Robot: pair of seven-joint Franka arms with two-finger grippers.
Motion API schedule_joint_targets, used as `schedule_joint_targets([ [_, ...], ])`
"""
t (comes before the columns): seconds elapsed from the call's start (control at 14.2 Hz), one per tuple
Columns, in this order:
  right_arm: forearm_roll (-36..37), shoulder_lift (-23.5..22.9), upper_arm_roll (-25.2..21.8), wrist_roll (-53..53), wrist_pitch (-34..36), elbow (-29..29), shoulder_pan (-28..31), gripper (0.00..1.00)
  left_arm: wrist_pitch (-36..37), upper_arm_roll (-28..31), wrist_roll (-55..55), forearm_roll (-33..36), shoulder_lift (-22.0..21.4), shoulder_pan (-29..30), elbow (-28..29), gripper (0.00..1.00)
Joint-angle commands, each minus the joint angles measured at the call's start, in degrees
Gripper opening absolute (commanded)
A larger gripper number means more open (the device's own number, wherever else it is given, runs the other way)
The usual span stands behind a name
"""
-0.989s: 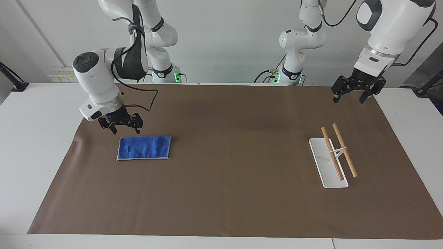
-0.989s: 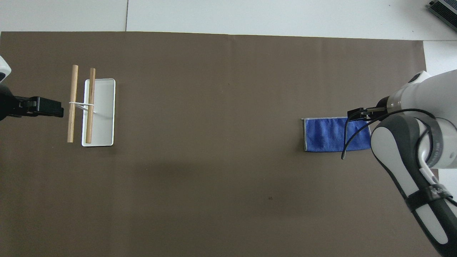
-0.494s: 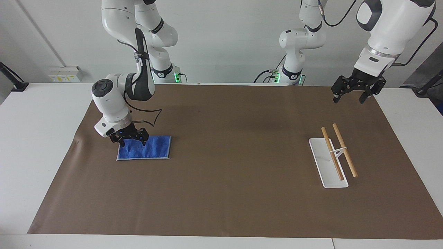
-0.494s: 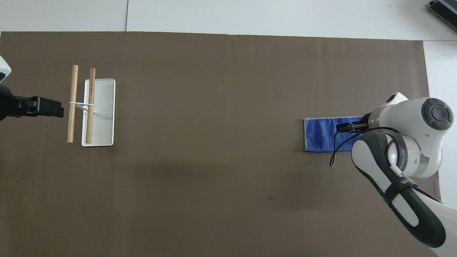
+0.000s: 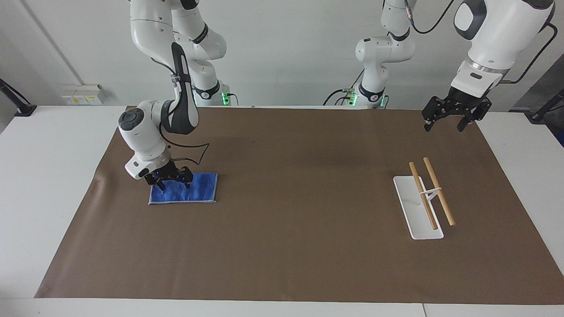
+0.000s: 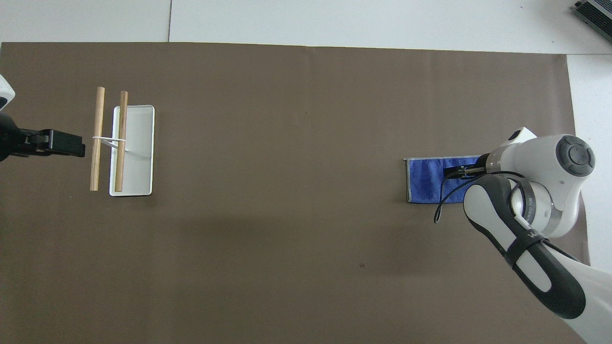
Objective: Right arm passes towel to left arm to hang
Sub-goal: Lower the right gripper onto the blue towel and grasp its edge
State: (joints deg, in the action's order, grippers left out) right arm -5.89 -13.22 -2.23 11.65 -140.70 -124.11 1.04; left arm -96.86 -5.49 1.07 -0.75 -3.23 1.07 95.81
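The blue towel [image 5: 198, 191] lies flat on the brown mat toward the right arm's end; it also shows in the overhead view [image 6: 428, 184]. My right gripper [image 5: 175, 185] is low over the towel's part nearest that end. Its fingers are open, with the tips down at the cloth, and it holds nothing. In the overhead view the right gripper [image 6: 456, 173] and its wrist cover that end of the towel. My left gripper [image 5: 444, 124] hangs open and empty in the air over the mat at the left arm's end, and waits there [image 6: 67, 145].
A white rack base [image 5: 410, 215] with two wooden rods [image 5: 438, 191] raised on a thin stand sits toward the left arm's end; the rack also shows in the overhead view [image 6: 138, 148]. The brown mat [image 5: 299, 220] covers most of the white table.
My right gripper has come down over the towel. The towel and the left arm have not moved.
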Motion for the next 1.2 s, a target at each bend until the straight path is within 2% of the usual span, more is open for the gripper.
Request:
schedule_joint_targets([
  [0.0, -1.5, 0.0, 0.0, 3.1, -1.9, -1.7, 0.4, 1.0, -0.1, 0.0, -0.5, -0.9, -1.4, 0.4, 1.7, 1.0],
  [0.21, -1.5, 0.0, 0.0, 3.4, -1.9, -2.4, 0.5, 1.0, -0.1, 0.0, -0.5, -0.9, -1.4, 0.4, 1.7, 1.0],
  [0.28, -1.5, 0.0, 0.0, 4.1, -2.6, -2.6, 0.5, 0.95, 0.0, 0.0, -0.5, -0.9, -1.4, 0.4, 1.7, 1.0],
  [0.35, -1.4, 0.0, 0.0, 4.3, -2.9, -2.6, 0.2, 0.6, -0.1, 0.0, -0.4, -0.9, -1.4, 0.4, 1.7, 1.0],
  [0.42, -1.5, 0.0, 0.1, 3.9, -2.9, -2.5, 0.1, 0.31, -0.1, 0.0, -0.4, -0.9, -1.4, 0.4, 1.7, 1.0],
  [0.49, -1.5, 0.0, 0.0, 3.5, -2.9, -2.5, 0.1, 0.08, 0.0, 0.0, -0.4, -0.9, -1.4, 0.4, 1.7, 1.0],
  [0.57, -1.5, -0.1, 0.0, 3.2, -2.8, -2.4, 0.1, 0.0, 0.1, 0.0, -0.3, -0.9, -1.5, 0.4, 1.8, 1.0],
  [0.92, -1.5, 0.0, 0.1, 0.4, -1.4, -0.3, -0.8, 0.0, 0.0, 0.0, -0.2, -0.9, -1.5, 0.4, 2.0, 1.0],
  [1.13, -1.6, 0.7, 0.2, -1.1, 3.0, 3.0, -1.0, 0.0, -0.2, 0.0, -0.2, -0.9, -1.5, 0.4, 2.0, 1.0],
])
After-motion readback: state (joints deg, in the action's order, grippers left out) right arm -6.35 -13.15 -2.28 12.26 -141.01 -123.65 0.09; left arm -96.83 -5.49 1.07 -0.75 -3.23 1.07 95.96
